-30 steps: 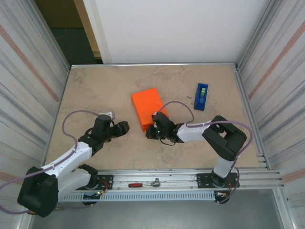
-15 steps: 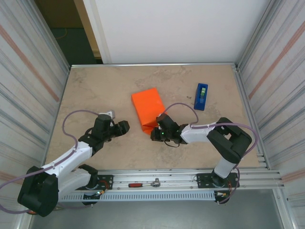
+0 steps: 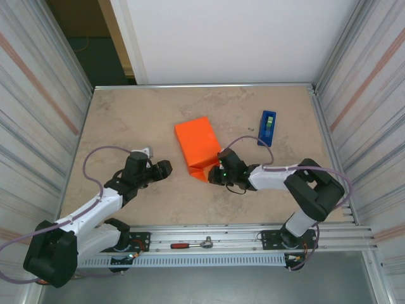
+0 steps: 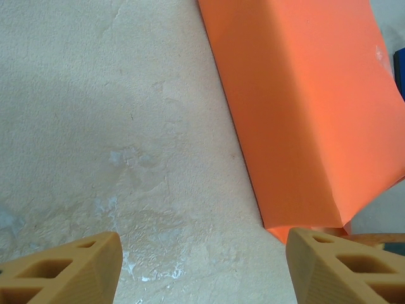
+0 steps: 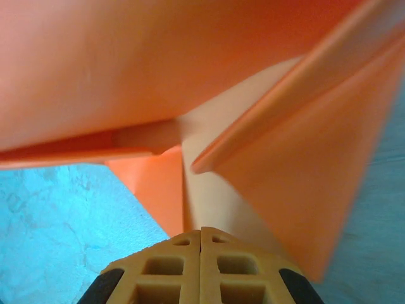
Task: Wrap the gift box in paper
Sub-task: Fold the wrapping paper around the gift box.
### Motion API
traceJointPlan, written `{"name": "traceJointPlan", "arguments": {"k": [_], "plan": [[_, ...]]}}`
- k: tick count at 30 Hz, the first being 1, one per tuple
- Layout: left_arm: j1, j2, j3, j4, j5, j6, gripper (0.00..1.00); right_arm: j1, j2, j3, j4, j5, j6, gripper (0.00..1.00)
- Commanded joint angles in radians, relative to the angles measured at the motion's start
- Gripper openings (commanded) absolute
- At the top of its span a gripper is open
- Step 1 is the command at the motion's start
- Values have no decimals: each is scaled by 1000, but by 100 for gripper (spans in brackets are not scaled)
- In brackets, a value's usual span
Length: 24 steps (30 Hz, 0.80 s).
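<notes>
Paper [image 3: 197, 142] flap drawn rightward, right pincer [image 5: 201, 235] clamped on it

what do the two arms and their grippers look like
Both arms, left arm and right arm, have white links, black joints and bases, and a loose pale purple cable looping alongside. The right wrist shows a small green light. The left gripper and right gripper have tan plastic fingers with hollow rectangular cut-outs.

Beige marbled table [image 3: 126, 120] carries the paper [image 3: 197, 142] (a folded bundle) and a blue tape dispenser [image 3: 267, 128].
</notes>
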Motion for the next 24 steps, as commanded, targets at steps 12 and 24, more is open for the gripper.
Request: {"name": "traceJointPlan", "arguments": {"k": [12, 24], "plan": [[9, 32, 20, 13, 17, 23, 70, -117, -56, -6, -58, -21, -52, 0], [10, 52, 33, 18, 19, 28, 70, -87, 54, -16, 0, -45, -34, 0]]}}
